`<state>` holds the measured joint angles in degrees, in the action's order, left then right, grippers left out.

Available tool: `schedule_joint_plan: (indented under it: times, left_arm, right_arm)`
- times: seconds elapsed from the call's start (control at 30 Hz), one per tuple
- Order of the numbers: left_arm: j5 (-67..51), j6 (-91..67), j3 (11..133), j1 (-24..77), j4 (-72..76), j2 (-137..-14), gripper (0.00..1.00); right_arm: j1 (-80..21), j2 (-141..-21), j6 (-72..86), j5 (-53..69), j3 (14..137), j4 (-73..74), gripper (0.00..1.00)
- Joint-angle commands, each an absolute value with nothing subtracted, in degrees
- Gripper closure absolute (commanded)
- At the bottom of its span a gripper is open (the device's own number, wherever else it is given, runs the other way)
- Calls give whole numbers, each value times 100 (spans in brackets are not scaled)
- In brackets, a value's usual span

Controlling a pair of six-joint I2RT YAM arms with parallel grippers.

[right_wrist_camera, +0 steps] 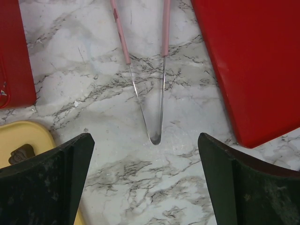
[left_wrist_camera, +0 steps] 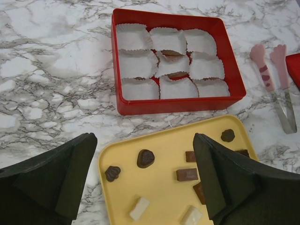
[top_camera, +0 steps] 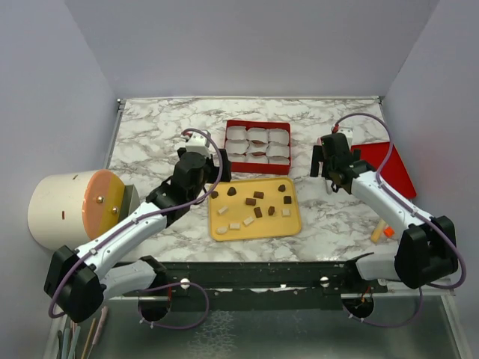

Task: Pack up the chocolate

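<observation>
Several brown chocolate pieces [top_camera: 254, 200] lie on a yellow tray [top_camera: 254, 224], mixed with white pieces [left_wrist_camera: 139, 208]. In the left wrist view I see a dark heart-shaped piece [left_wrist_camera: 145, 158] and a brown block [left_wrist_camera: 186, 175]. A red box [top_camera: 258, 170] of white paper cups [left_wrist_camera: 136, 63] sits behind the tray, and the cups are empty. My left gripper [top_camera: 196, 153] [left_wrist_camera: 143, 140] is open and empty over the tray's far left corner. My right gripper [top_camera: 329, 161] [right_wrist_camera: 145, 140] is open and empty above pink-handled tongs [right_wrist_camera: 157, 117].
A red lid [top_camera: 393, 168] [right_wrist_camera: 253, 61] lies flat at the right. A cream cylinder with an orange face [top_camera: 75, 209] stands at the left edge. Small tan and orange items [top_camera: 382, 232] lie near the right arm's base. The tongs also show in the left wrist view [left_wrist_camera: 276, 70].
</observation>
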<state>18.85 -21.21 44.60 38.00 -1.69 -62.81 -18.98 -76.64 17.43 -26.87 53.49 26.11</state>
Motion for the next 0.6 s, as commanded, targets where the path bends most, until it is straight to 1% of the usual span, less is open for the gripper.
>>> schedule_joint_plan:
  times: [0.0,0.13,0.3,0.57]
  left_arm:
    - [1736,-2364,4289,3838,-18,-6031,6]
    - [1732,-2412,4229,3833,105,-5942,6]
    - [1764,-2408,4189,3838,112,-5862,6]
    - [1748,-2384,4127,3836,199,-5831,6]
  right_arm:
    - [-1825,-7478,1408,-2483,5358,2378,0]
    - [-1720,-7893,1379,-2590,5530,2556,0]
    - [-1370,-8389,1004,-1881,5590,2222,0]
    - [-727,-8364,741,-885,5210,1368,0]
